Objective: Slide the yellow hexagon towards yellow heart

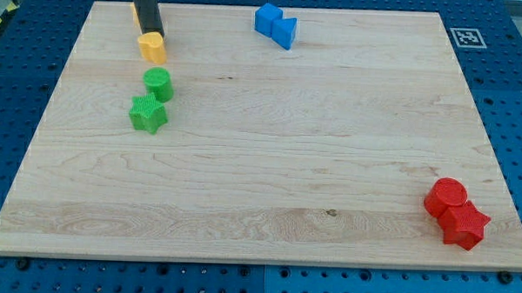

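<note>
My dark rod comes down at the view's top left, and my tip (pixel 156 36) rests right at the top edge of a yellow block (pixel 152 48) that looks like the heart. A sliver of a second yellow block (pixel 134 12) shows just left of the rod. Most of it is hidden behind the rod, so I cannot make out its shape. The two yellow blocks lie close together, with the rod between them.
A green cylinder (pixel 159 84) and a green star (pixel 147 114) sit just below the yellow block. Two blue blocks (pixel 275 25) touch at the top centre. A red cylinder (pixel 446 196) and a red star (pixel 464 225) sit at the bottom right. A printed marker (pixel 465 37) is off the board's top right corner.
</note>
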